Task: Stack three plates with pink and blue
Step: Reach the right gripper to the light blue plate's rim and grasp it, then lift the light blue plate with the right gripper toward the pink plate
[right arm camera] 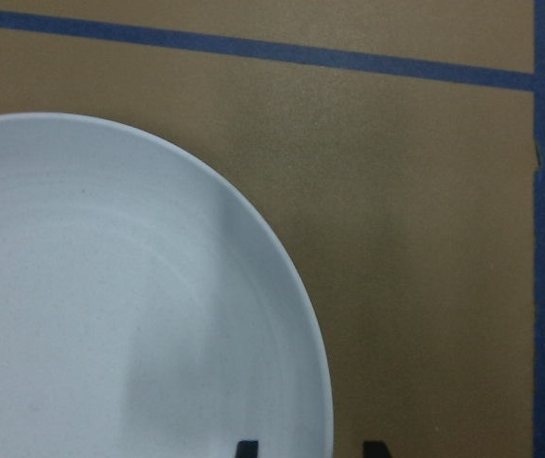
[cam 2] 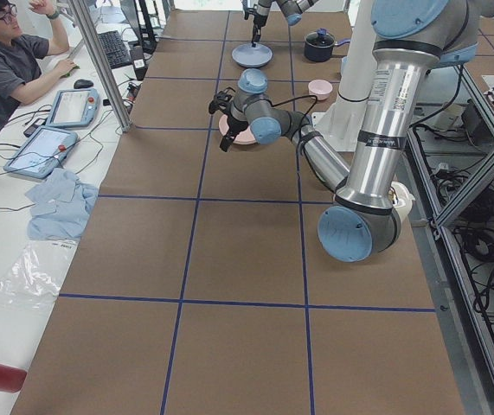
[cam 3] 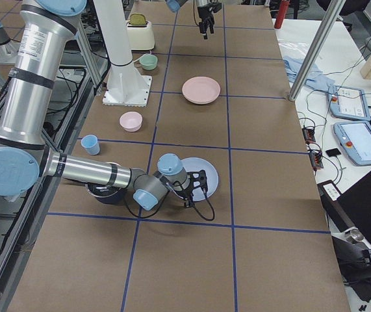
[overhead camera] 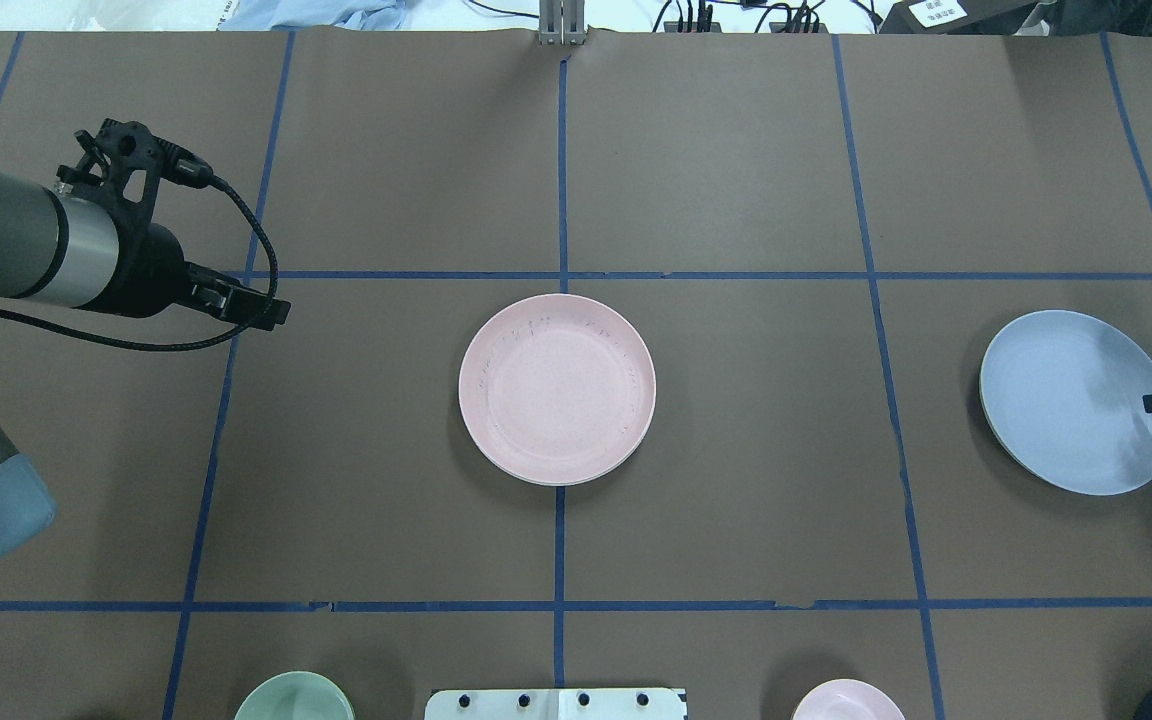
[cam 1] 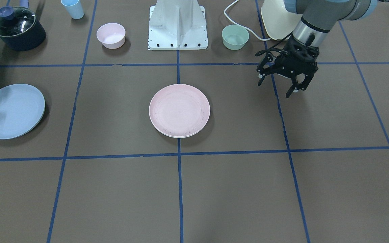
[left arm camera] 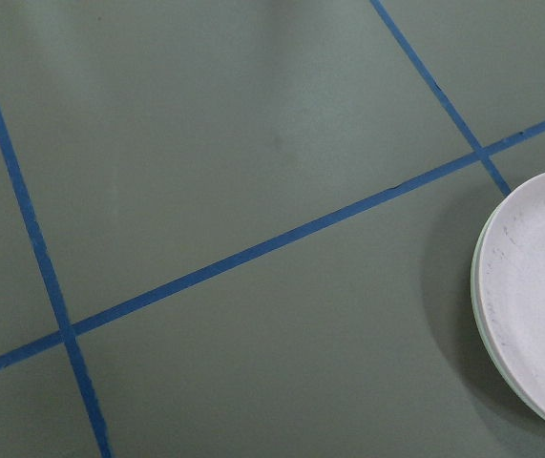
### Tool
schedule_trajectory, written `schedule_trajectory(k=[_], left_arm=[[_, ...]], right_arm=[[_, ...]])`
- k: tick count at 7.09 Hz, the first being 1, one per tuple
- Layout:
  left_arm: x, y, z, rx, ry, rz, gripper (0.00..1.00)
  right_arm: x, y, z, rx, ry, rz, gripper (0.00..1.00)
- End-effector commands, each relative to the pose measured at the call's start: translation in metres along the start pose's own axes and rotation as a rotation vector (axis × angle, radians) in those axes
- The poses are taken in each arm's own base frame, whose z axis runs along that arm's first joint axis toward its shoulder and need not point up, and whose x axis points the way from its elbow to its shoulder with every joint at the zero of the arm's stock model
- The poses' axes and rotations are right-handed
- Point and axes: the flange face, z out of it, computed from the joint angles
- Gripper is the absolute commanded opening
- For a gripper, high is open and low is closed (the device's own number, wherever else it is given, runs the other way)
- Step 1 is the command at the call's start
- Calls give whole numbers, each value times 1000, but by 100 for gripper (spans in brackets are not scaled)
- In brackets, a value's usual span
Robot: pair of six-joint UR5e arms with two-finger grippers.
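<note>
The pale pink plate (cam 1: pixel 179 109) lies at the table's middle on top of the cream plate (cam 1: pixel 172 135), of which only a thin rim shows. It also shows at the right edge of the left wrist view (left arm camera: pixel 539 296). The light blue plate (cam 1: pixel 10 111) lies alone on the robot's right side (overhead camera: pixel 1071 400). My left gripper (cam 1: pixel 275 89) is open and empty, hovering well to the side of the pink plate. My right gripper (right arm camera: pixel 310 447) is at the blue plate's (right arm camera: pixel 110 305) outer edge, its fingertips apart on either side of the rim.
Along the robot's side stand a dark pot with a glass lid (cam 1: pixel 17 28), a blue cup (cam 1: pixel 73 8), a small pink bowl (cam 1: pixel 111 35), the robot's base (cam 1: pixel 177 27), a mint-green bowl (cam 1: pixel 235 37) and a cream toaster (cam 1: pixel 275 20).
</note>
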Motion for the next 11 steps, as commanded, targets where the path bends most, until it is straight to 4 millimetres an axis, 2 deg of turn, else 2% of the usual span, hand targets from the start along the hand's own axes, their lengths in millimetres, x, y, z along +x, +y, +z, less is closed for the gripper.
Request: schedule_trajectory(k=[1, 2, 3, 4, 5, 6, 7, 8, 9, 10, 11], left_arm=[[0, 0, 1, 0, 1, -5, 100], [0, 0, 1, -1, 0, -8, 100], [0, 0, 1, -1, 0, -8, 100], [-2, 0, 2, -2, -3, -10, 100], [-2, 0, 2, 0, -3, -10, 100], [-2, 0, 2, 0, -3, -10, 100], [-2, 1, 3, -2, -3, -9, 100], [-2, 1, 3, -2, -3, -9, 100], [-1, 0, 3, -1, -2, -10, 100], [-2, 1, 3, -2, -3, -9, 100], [-2, 0, 3, -2, -3, -10, 100]], right_arm=[[-2, 1, 2, -6, -2, -5, 0], [-4, 0, 1, -5, -9, -7, 0], [-15, -5, -7, 8, -38, -18, 0], [-33, -13, -20, 13, -86, -24, 0], [-62, -27, -39, 31, -151, 86, 0], [-97, -55, -55, 74, -203, 117, 0], [-125, -85, -56, 100, -251, 162, 0], [-160, -119, -62, 122, -306, 228, 0], [-205, -141, -68, 124, -372, 270, 0], [-257, -156, -65, 115, -424, 304, 0], [-309, -162, -60, 118, -430, 347, 0]])
